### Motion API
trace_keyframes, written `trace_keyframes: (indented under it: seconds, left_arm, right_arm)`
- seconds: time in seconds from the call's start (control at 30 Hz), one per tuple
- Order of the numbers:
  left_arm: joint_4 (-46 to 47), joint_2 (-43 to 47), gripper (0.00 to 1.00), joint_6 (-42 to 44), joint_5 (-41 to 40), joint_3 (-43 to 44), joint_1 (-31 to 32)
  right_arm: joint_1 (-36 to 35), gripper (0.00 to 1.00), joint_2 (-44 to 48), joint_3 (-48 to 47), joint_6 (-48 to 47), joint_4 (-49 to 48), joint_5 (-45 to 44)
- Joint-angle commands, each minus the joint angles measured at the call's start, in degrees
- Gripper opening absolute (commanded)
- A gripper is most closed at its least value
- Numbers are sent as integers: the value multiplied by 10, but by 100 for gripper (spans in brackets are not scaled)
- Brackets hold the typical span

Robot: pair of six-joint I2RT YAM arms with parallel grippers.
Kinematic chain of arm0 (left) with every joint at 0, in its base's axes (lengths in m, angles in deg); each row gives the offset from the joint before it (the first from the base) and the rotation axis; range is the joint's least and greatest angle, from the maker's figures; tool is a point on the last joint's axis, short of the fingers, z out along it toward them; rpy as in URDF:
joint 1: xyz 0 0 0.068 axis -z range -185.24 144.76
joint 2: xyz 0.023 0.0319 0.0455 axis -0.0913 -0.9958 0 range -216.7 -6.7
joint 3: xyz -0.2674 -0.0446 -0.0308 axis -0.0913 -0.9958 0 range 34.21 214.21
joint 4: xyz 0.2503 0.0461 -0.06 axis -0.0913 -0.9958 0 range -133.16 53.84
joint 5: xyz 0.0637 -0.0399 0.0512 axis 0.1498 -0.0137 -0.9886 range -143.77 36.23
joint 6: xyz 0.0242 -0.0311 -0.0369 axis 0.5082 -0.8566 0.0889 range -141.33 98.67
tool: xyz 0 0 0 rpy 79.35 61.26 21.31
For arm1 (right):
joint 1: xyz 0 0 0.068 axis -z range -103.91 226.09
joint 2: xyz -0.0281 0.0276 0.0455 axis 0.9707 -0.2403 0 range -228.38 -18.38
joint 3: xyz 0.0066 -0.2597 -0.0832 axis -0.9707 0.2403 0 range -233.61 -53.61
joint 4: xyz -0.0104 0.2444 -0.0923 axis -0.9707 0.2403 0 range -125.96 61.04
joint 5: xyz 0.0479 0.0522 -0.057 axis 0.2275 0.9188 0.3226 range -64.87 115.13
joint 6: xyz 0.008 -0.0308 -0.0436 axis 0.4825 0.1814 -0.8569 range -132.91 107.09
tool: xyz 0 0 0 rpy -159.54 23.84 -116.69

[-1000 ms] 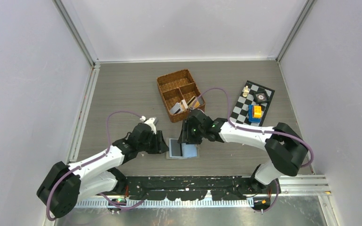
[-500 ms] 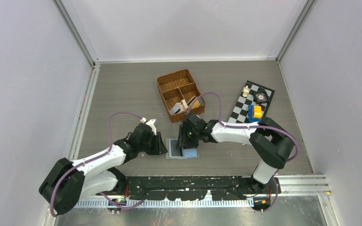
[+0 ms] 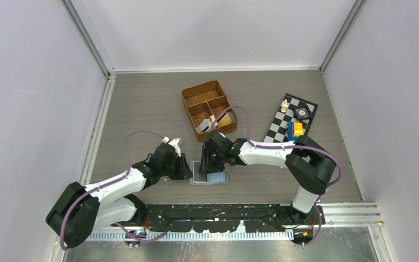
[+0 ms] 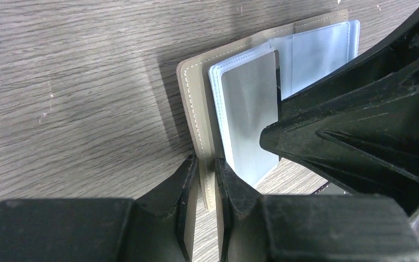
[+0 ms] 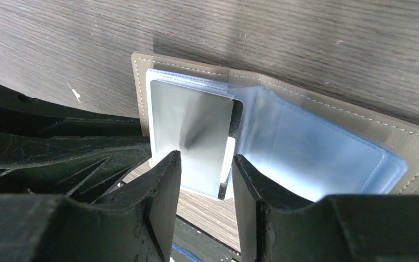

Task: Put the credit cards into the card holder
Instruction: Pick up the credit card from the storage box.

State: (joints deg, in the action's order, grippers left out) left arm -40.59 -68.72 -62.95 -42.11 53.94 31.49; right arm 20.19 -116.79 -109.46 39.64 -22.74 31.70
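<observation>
At left, my left end effector [image 4: 207, 174] is nearly closed, pinching the olive cover of the open card holder [image 4: 193, 98] on the table [image 4: 76, 82]. At right, my right end effector [image 5: 206, 174] straddles a grey credit card [image 5: 191, 125] lying on a blue sleeve [image 5: 316, 153]; I cannot tell if it grips. This looks like the insertion step, and next the card needs sliding squarely into the pocket.
</observation>
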Motion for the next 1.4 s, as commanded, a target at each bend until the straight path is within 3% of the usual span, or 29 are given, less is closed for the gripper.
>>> trace_keyframes:
  seconds: [0.0, 0.2, 0.43, 0.57, 0.67, 0.77, 1.0, 1.17, 1.37]
  left_arm:
    - [38, 2, 19, -9, 16, -7, -3]
    - [7, 14, 21, 1, 0, -3, -6]
    - [-96, 91, 62, 27, -22, 30, -23]
    - [-172, 128, 83, 50, -33, 71, -40]
    - [-219, 133, 91, 74, -17, 116, -60]
    - [-269, 118, 93, 115, 11, 166, -92]
    - [-317, 49, 94, 164, 145, 286, -168]
    - [-401, 5, 94, 244, 93, 389, -183]
    - [-378, 2, 95, 259, 59, 358, -192]
  right_arm:
    - [-10, 44, -2, -32, 2, 12, -25]
    - [-12, 45, 16, -42, -9, 56, -72]
    - [11, 66, 121, -91, -104, 214, -189]
    - [73, 72, 153, -117, -156, 266, -184]
    - [127, 73, 160, -143, -197, 279, -155]
    - [166, 74, 142, -182, -232, 285, -125]
    - [180, 74, 29, -311, -303, 310, -117]
    - [181, 75, -57, -393, -327, 325, -123]
    - [182, 74, -150, -475, -350, 352, -119]
